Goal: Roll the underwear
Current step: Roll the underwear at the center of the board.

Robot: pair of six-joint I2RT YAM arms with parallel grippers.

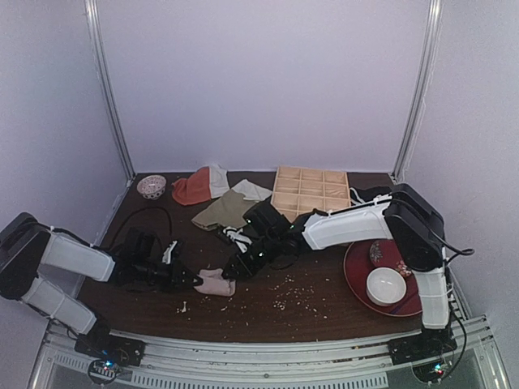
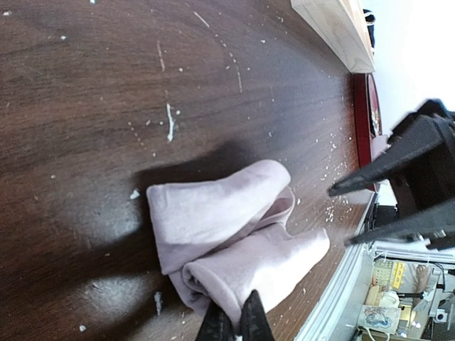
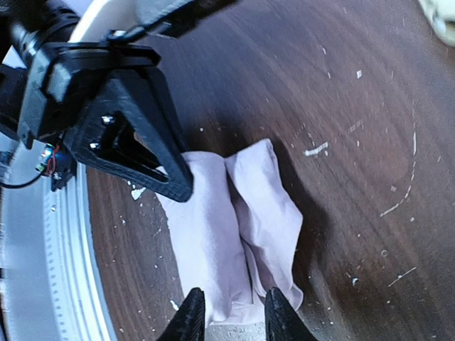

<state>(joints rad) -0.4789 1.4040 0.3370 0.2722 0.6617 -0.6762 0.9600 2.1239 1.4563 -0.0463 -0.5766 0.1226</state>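
Observation:
The underwear [image 1: 217, 283] is a small mauve-pink bundle, folded into two thick lobes, lying on the dark table near the front. In the left wrist view it [image 2: 227, 227] fills the middle, and my left gripper [image 2: 235, 323] is shut, pinching its near edge. My left gripper [image 1: 197, 279] touches the bundle's left end from the left. My right gripper [image 3: 234, 316] is open, and its fingers straddle the bundle's other end. In the top view my right gripper [image 1: 236, 271] is at the bundle's right side.
An olive-green cloth [image 1: 223, 211] and an orange-red and white cloth [image 1: 195, 188] lie behind. A wooden compartment tray [image 1: 311, 191] sits at the back. A red plate [image 1: 357, 285] with a white bowl [image 1: 386, 285] is at the right. A small bowl [image 1: 151, 186] is at the back left. Crumbs are scattered around.

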